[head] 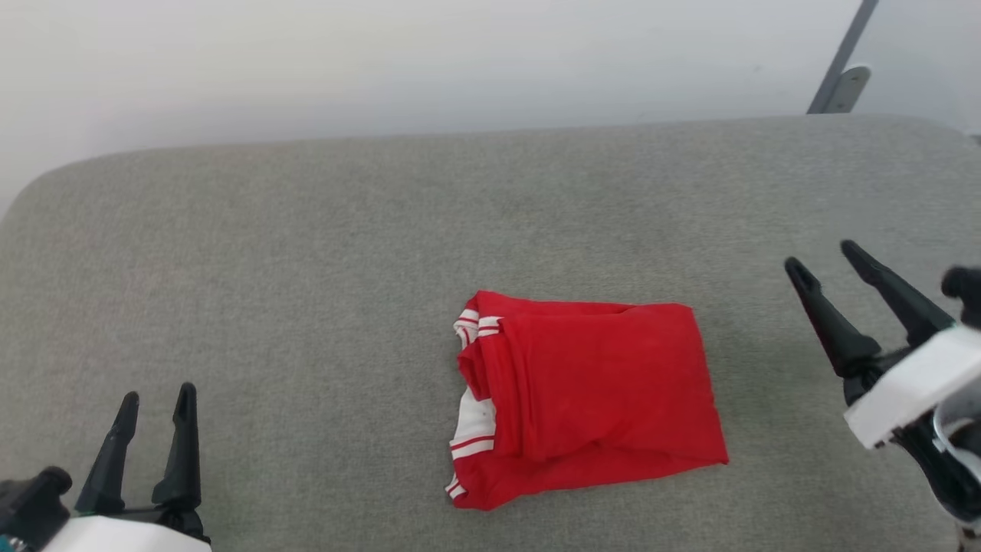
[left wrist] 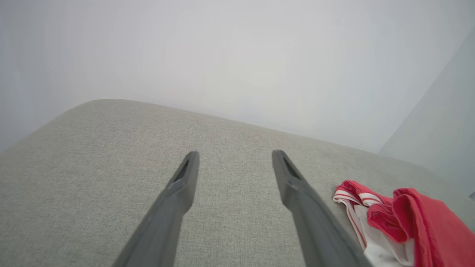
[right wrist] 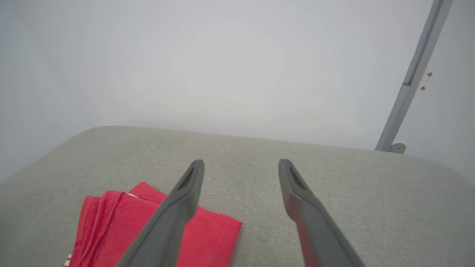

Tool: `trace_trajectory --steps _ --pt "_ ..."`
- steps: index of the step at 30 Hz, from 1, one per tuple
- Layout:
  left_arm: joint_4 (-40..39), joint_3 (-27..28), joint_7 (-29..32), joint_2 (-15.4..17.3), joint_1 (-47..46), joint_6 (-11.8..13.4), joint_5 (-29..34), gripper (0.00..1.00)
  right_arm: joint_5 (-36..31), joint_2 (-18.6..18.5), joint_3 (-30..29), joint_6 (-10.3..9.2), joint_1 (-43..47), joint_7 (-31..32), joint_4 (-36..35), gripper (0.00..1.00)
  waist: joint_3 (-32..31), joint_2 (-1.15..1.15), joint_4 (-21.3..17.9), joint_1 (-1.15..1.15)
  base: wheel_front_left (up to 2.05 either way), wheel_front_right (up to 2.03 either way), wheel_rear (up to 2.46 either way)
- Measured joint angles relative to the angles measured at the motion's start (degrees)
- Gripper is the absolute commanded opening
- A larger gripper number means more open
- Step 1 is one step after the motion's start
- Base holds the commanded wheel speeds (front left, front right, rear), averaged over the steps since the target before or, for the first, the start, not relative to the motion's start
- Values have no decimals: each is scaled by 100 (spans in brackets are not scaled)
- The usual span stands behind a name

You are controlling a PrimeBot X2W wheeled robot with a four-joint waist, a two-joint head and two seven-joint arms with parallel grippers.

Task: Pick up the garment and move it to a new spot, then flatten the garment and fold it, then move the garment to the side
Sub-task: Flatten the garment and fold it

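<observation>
The left gripper [head: 156,395] sits at the lower left of the head view, its two dark fingers [head: 182,452] parted with a clear gap between the tips and nothing held between them. In the left wrist view the same fingers spread wide over bare grey upholstery, and their tips do not touch it. The right gripper [head: 821,257] stands at the right edge of the head view, tilted so its fingers point up and to the left; its jaws are likewise spread and empty. From the right wrist view, one of its fingers crosses in front of the red cloth, but the head view shows that gripper well apart from it.

The garment [head: 598,391] lies between the two grippers, touched by neither, on the grey padded surface [head: 306,253], nearer the front edge than the back. It is folded into a compact, roughly rectangular bundle of bright red fabric. White sleeve ends with thin red stripes peek out along its left edge, layered under the red top fold.

Behind the padded surface rises a pale plain wall [head: 383,61]. A slanted grey metal bar [head: 839,73] with a small bracket at its foot stands at the far right corner.
</observation>
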Motion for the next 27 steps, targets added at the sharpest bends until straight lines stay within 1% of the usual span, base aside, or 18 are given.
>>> trace_trajectory --steps 3,6,7,11,15,19,21,25,27 --pt "-19 79 0 -69 98 0 87 100 -283 -77 20 0 131 -591 197 100 -74 0 -77 0 0 0 0" --pt "-12 280 0 -168 102 0 271 100 -515 -92 54 0 233 -1147 464 100 -142 0 -128 0 0 0 0" --pt "10 366 0 -247 108 0 403 100 -688 -47 53 0 281 -1490 648 100 -179 0 -149 0 0 0 0" --pt "123 539 0 -431 109 0 613 100 -1051 54 167 1 388 -1958 1020 100 -253 0 -156 0 0 0 0" --pt "204 677 0 -590 106 0 802 100 -1260 197 154 1 438 -2245 1388 100 -306 0 -131 0 0 0 0" --pt "193 801 0 -714 104 0 988 100 -1558 376 34 1 448 -2354 1623 100 -353 0 -90 0 0 0 0" --pt "167 815 0 -766 104 0 1038 100 -1662 475 -37 1 472 -2375 1691 100 -383 0 -64 0 0 0 0" --pt "114 839 0 -797 107 0 1110 100 -1829 662 -283 1 589 -2383 1597 100 -425 0 4 0 0 0 0" --pt "99 843 0 -792 108 -1 1120 100 -1840 700 -333 1 620 -2384 1574 100 -434 0 22 0 0 0 0"
